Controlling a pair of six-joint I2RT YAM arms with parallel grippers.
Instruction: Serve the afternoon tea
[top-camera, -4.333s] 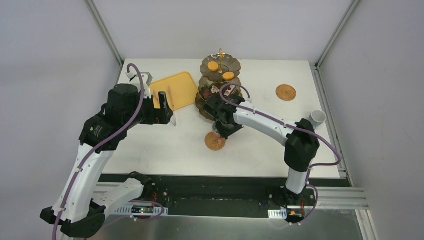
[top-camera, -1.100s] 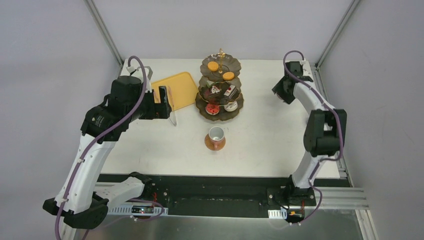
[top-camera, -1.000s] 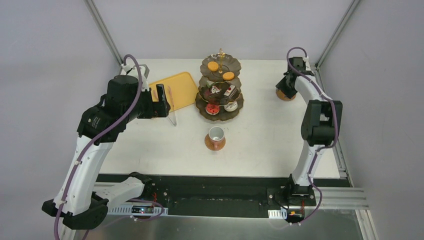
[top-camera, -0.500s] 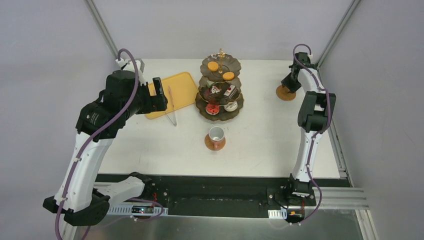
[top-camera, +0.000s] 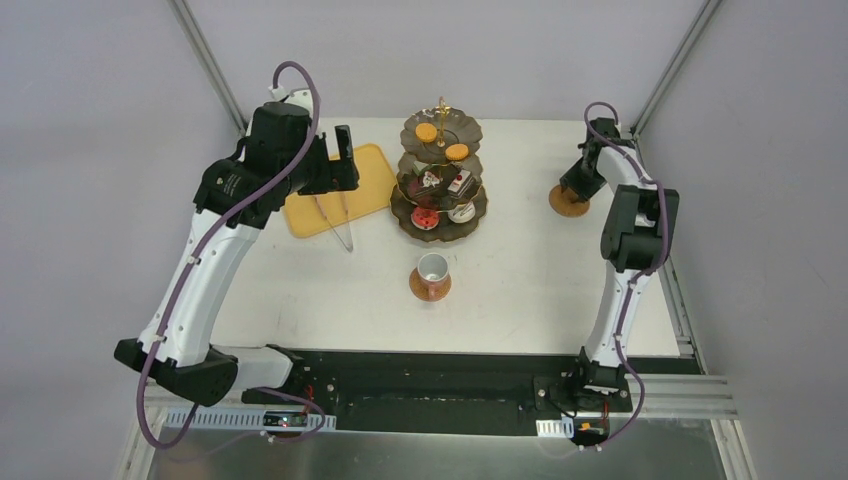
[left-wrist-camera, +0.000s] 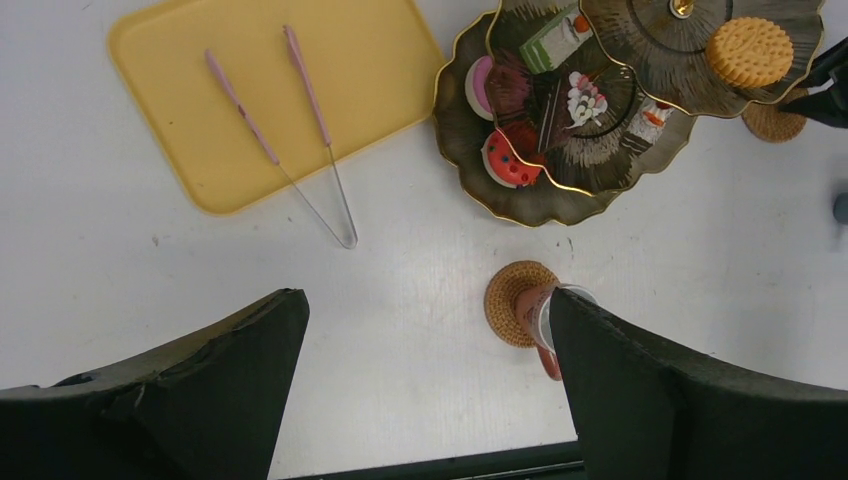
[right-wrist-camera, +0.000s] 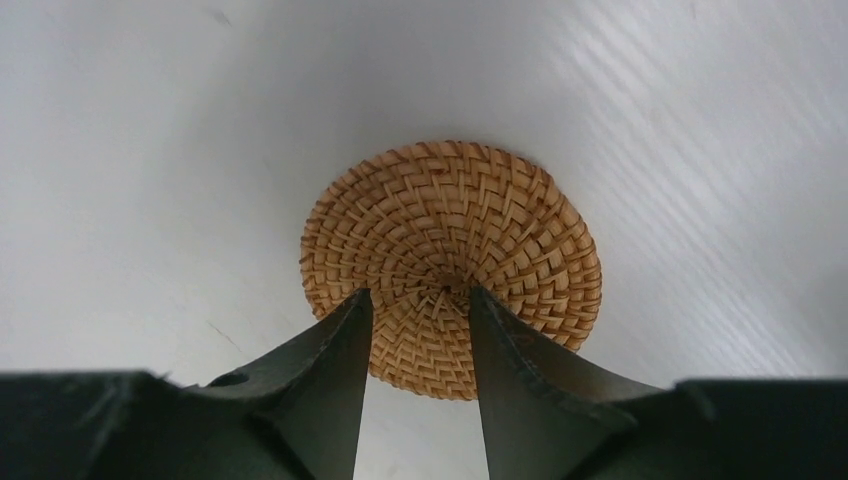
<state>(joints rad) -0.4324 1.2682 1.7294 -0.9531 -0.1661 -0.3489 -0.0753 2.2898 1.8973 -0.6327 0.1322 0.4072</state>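
The dark three-tier stand (top-camera: 474, 212) sits mid-table with orange cookies (top-camera: 426, 132) on top and small cakes (top-camera: 425, 218) lower down; its rim (left-wrist-camera: 470, 190) shows in the left wrist view. In front, a pinkish cup (top-camera: 432, 266) stands on a woven coaster (top-camera: 430, 290). At far right my right gripper (top-camera: 572, 190) is down on a second woven coaster (right-wrist-camera: 450, 210), both fingertips (right-wrist-camera: 365, 300) resting on its top with a narrow gap between them (right-wrist-camera: 420, 293). My left gripper (left-wrist-camera: 425, 295) hangs high above the table, wide open, holding nothing (top-camera: 342, 160).
A yellow tray (left-wrist-camera: 370, 60) lies left of the stand, with pink-handled tongs (left-wrist-camera: 325, 150) half on it and their metal end on the table. The table's right edge and frame post run close behind the right gripper.
My left arm rose and swung back over the tray. The right gripper opened partway on the far-right coaster, and the coaster slid slightly toward the near side.
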